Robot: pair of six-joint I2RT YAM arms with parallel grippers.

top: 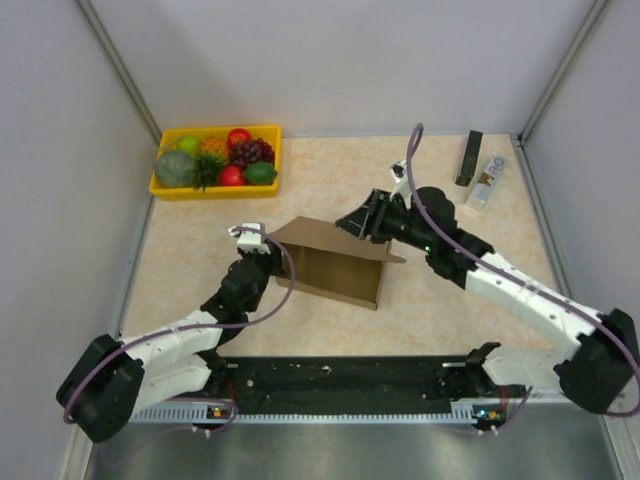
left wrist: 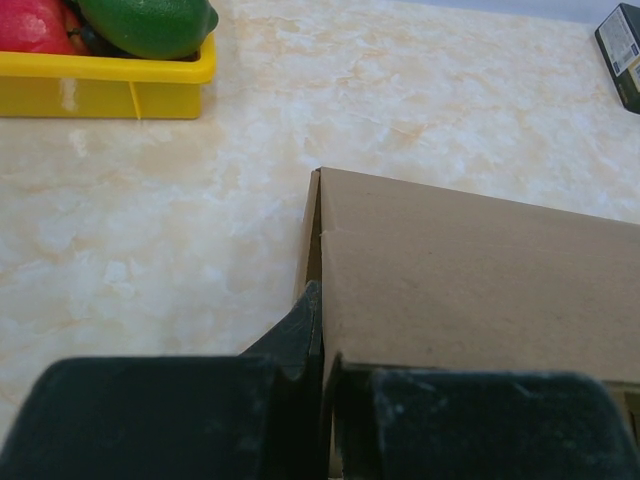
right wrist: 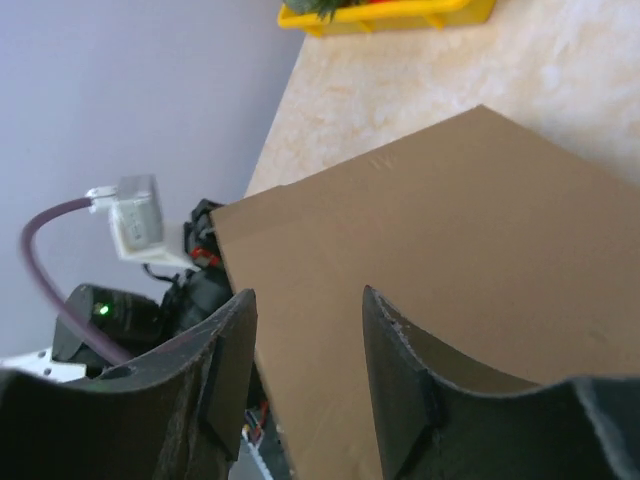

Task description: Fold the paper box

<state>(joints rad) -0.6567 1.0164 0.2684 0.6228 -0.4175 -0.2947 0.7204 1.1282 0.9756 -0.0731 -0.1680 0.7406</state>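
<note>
The paper box (top: 338,270) is a brown cardboard sheet partly folded, standing mid-table with one panel raised like a lid. My left gripper (top: 268,248) is at its left corner. In the left wrist view the gripper (left wrist: 326,345) is shut on the left edge of the cardboard panel (left wrist: 470,280). My right gripper (top: 357,222) is at the box's far right upper edge. In the right wrist view it (right wrist: 307,296) is open, its fingertips (right wrist: 238,320) spread just above the brown panel (right wrist: 430,220), not gripping it.
A yellow tray (top: 210,191) of fruit stands at the back left, also in the left wrist view (left wrist: 100,95). A black bar (top: 469,157) and a small clear packet (top: 486,183) lie at the back right. Grey walls enclose the table on three sides.
</note>
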